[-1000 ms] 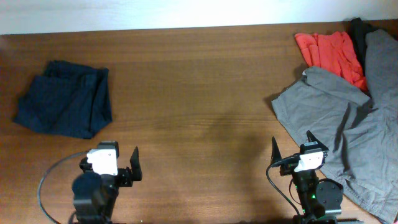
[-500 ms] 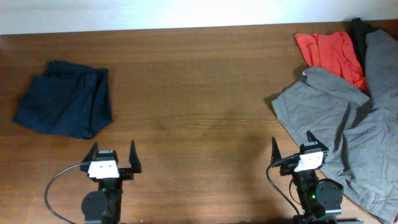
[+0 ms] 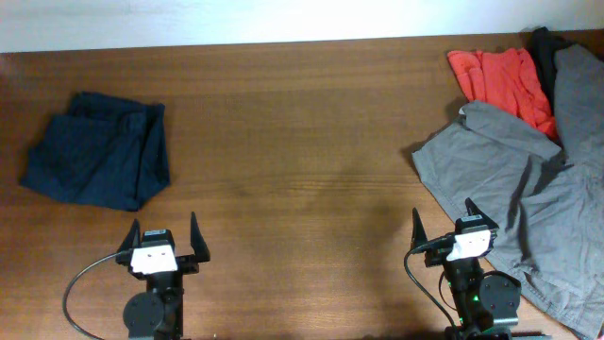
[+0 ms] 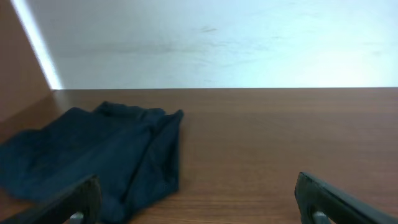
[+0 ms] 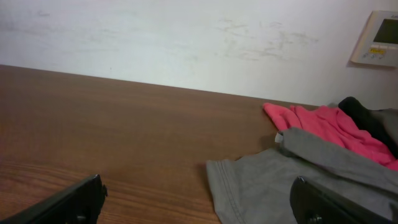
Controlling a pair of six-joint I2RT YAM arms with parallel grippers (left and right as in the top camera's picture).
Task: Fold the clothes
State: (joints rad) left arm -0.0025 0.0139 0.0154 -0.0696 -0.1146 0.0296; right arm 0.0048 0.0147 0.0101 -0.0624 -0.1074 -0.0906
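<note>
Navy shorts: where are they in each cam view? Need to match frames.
Overhead: the navy shorts lie bunched at the far left of the table, ahead of the left arm.
Left wrist: lower left of the picture, beyond the left finger.
Right wrist: not in it; only grey and red garments show.
Shared landmark: the table's far edge against the white wall, seen in all three views.

shorts (image 3: 94,162) lay left on table (image 3: 302,123) | garment heap (image 3: 514,175) right | left gripper (image 3: 164,227), right gripper (image 3: 442,212) sat in front
</note>
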